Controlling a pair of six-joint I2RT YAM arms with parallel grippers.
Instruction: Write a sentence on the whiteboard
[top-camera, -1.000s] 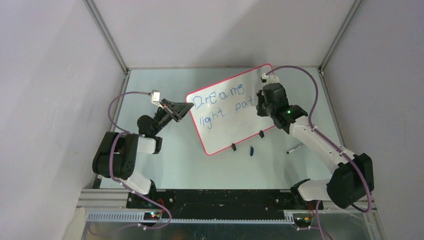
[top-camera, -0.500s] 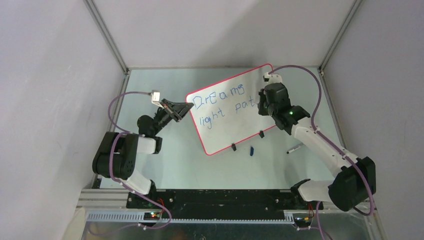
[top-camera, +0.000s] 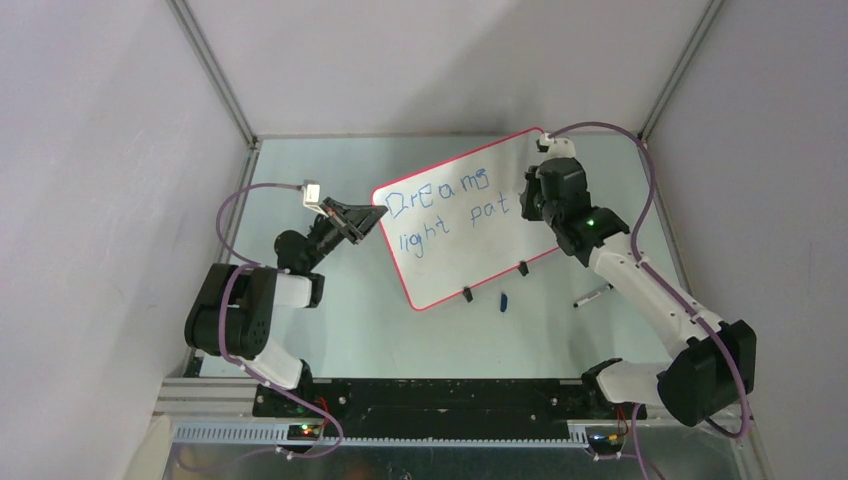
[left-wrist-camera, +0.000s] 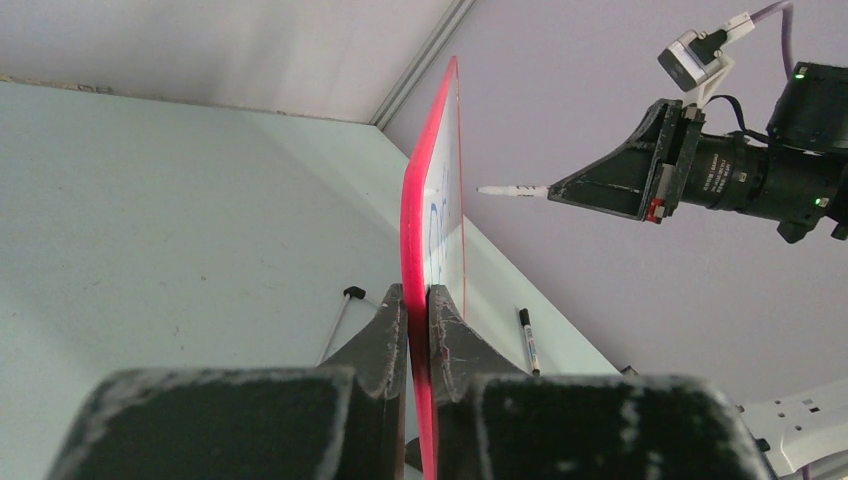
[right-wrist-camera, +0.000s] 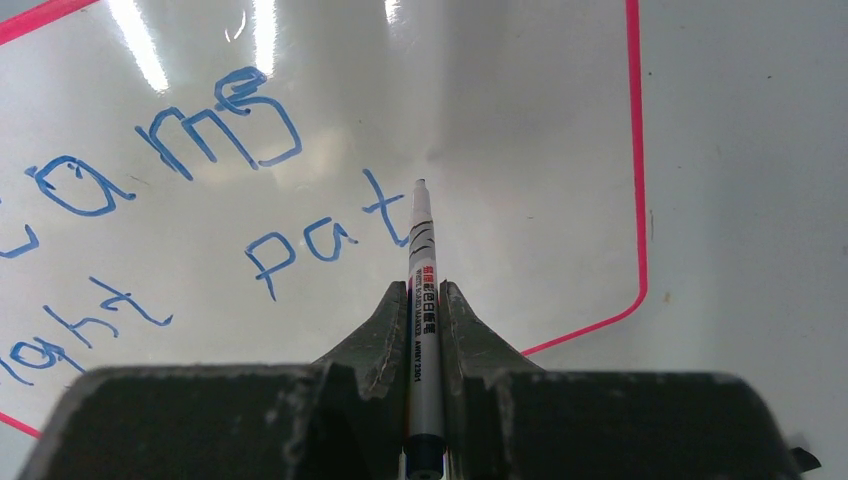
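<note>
Left gripper (left-wrist-camera: 419, 318) nearly closed, pinching the red left edge of the whiteboard (top-camera: 470, 262). The board stands propped on the desk (top-camera: 350, 330) between the two grippers. Right gripper (right-wrist-camera: 425, 300) clamped tight on a white marker (right-wrist-camera: 421, 240), tip pointing straight ahead of it. Tip sits just right of the last "t" of the sentence (top-camera: 437, 192), with a small gap off the board face in left wrist view. Blue text reads "Dreams light pat". Blue cap (top-camera: 504, 300) and second marker (top-camera: 592, 296) lie on the desk nearer the arm bases than the right gripper.
</note>
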